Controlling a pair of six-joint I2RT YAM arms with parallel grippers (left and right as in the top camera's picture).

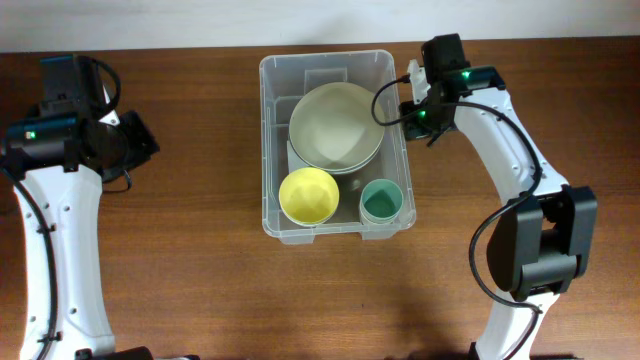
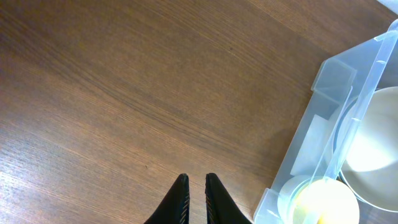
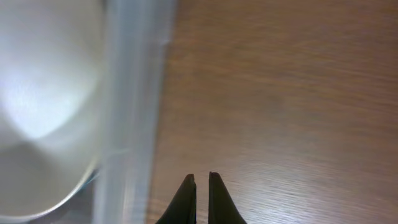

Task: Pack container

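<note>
The clear plastic container [image 1: 268, 150] stands at the table's middle. Inside it lie a large pale green bowl [image 1: 335, 127], a yellow bowl [image 1: 308, 195] and a small teal cup [image 1: 380, 201]. My right gripper [image 3: 201, 177] is shut and empty, hovering over bare wood just right of the container's wall [image 3: 130, 106], with the pale bowl [image 3: 43, 93] blurred beyond it. My left gripper [image 2: 196, 179] is shut with nothing in it, over the table left of the container [image 2: 323, 124]; the yellow bowl [image 2: 323, 202] shows through its corner.
Dark wooden tabletop [image 1: 180, 250] surrounds the container. The left arm [image 1: 60, 140] stands at the far left, the right arm [image 1: 500, 150] curves along the right side. A pale wall strip runs along the back edge.
</note>
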